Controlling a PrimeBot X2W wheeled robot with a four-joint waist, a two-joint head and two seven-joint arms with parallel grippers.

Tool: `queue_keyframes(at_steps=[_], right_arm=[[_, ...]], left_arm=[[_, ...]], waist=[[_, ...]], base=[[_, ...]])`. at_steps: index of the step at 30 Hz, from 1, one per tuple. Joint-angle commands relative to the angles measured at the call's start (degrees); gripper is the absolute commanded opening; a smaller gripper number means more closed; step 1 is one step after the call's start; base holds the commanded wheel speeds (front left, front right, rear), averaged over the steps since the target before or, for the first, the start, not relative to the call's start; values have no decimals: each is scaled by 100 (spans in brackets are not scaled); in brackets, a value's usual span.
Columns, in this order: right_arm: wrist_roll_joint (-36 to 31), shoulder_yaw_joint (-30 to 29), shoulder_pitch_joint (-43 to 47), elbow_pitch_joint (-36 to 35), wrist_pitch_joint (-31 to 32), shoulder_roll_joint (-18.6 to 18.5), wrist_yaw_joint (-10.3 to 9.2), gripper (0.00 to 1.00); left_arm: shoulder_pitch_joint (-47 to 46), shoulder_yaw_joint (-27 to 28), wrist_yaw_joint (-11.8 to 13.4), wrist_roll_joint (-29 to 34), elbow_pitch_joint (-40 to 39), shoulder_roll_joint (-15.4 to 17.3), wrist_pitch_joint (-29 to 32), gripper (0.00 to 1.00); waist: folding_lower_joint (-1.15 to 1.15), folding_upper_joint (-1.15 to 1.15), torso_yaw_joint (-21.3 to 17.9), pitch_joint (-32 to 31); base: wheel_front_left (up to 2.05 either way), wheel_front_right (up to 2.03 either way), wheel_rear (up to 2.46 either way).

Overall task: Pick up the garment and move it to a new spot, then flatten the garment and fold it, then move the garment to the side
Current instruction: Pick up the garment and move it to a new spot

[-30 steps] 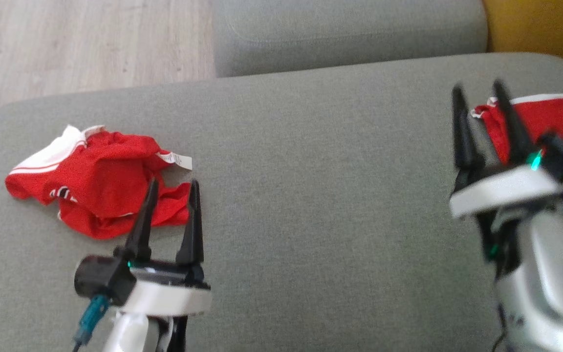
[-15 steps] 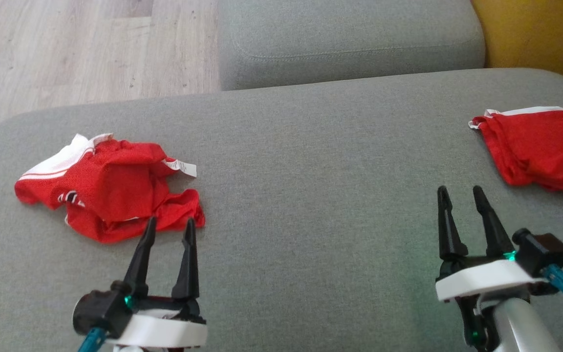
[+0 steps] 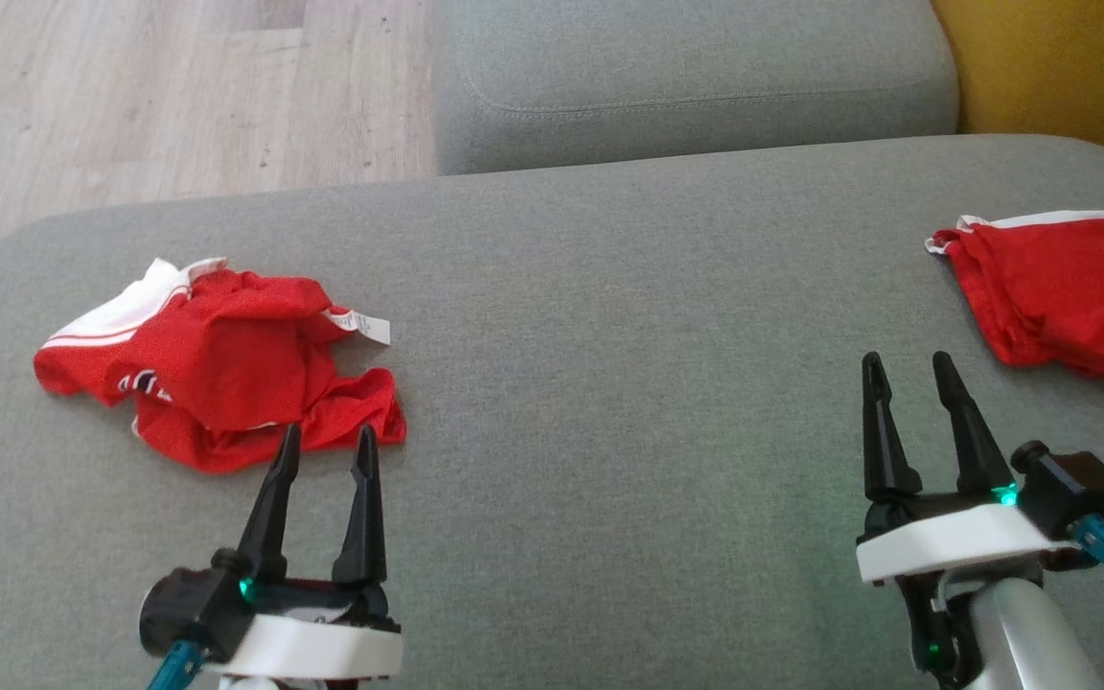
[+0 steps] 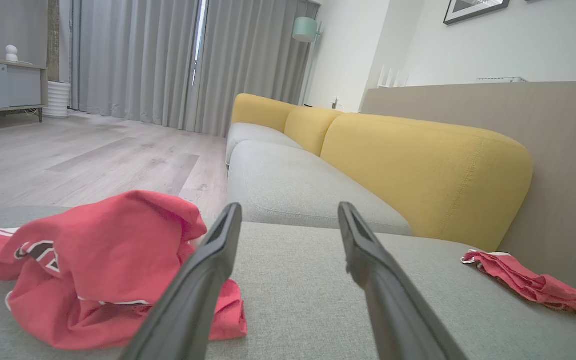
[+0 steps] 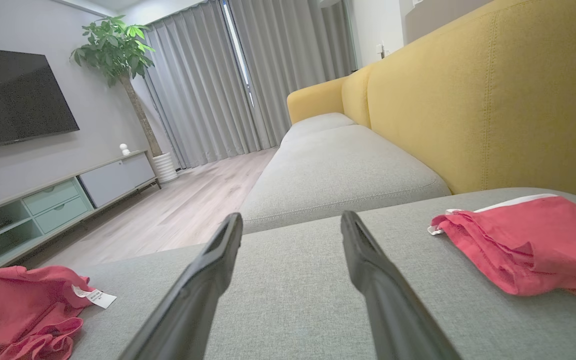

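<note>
Hovering over the sofa (image 3: 609,383), the left tool (image 3: 328,436) and right tool (image 3: 907,362) are both standing wide and holding nothing. The right tool is sitting clear of the folded garment (image 3: 1060,287), having drawn back from its edge within the last second; that piece is lying ahead of it and to its right, probably already set aside. The crumpled garment (image 3: 217,369) is lying just ahead of the left tool's tips, slightly leftward, likely awaiting the next pick-up.
</note>
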Motion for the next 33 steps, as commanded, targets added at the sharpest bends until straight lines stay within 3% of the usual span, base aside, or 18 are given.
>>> queue_keyframes(at_steps=[1, 7, 14, 22, 33], right_arm=[[49, 131, -103, -211, -77, 1, -4, 100], [59, 331, -54, -200, -77, 1, -4, 100], [148, 616, 79, -115, -77, 1, -4, 100], [368, 954, 170, -31, -77, 1, -4, 100], [602, 1348, 230, 41, -77, 2, -4, 100]], left_arm=[[-271, 161, 17, -13, -172, -2, -29, 100], [-273, 178, 68, 41, -102, -2, -29, 100], [-218, 285, 131, 109, -74, -2, -29, 100], [-137, 452, 99, 242, -23, -2, -29, 100], [-33, 651, 46, 337, -21, -2, -29, 100]], waist=[[0, 0, 17, -10], [0, 0, 246, -59], [0, 0, 781, -136], [0, 0, 1450, -226], [0, 0, 1991, -312]], base=[[0, 0, 0], [0, 0, 0], [0, 0, 0], [0, 0, 0], [0, 0, 0]])
